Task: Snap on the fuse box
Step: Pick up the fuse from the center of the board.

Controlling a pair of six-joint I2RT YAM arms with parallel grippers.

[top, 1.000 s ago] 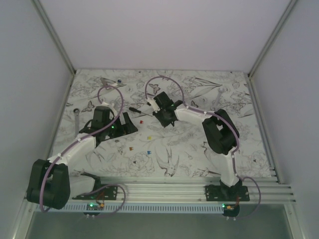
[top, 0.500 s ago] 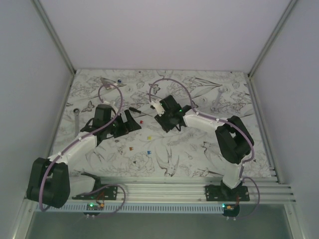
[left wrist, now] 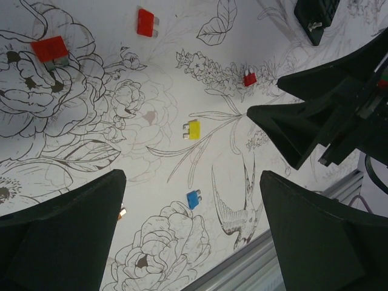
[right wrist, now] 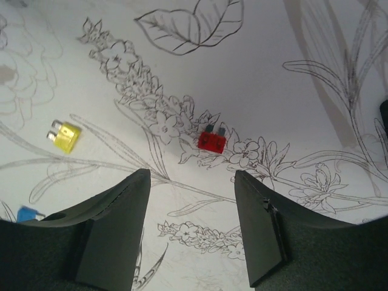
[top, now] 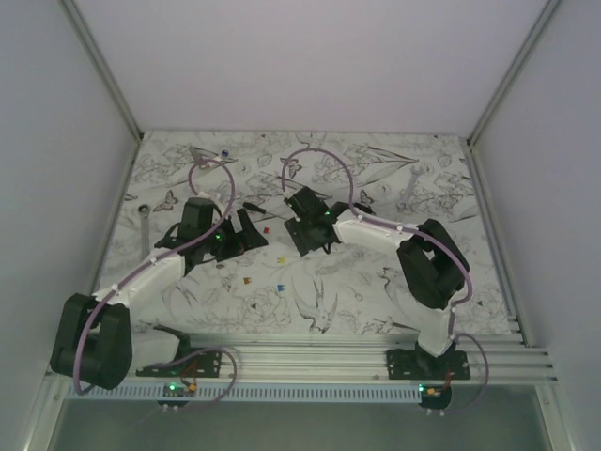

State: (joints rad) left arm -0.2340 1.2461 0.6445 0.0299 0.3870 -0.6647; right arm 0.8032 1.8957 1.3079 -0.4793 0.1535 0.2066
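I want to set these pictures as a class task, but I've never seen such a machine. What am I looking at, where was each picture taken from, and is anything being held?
Two robot arms are bolted to a flower-patterned table. One picture looks down from above; the other two come from a camera on each wrist, where the dark wedges are that arm's own pincer. Loose fuses lie on the surface: a red fuse, a yellow fuse, a blue fuse. The left pincer and the right pincer are both open and hold nothing.
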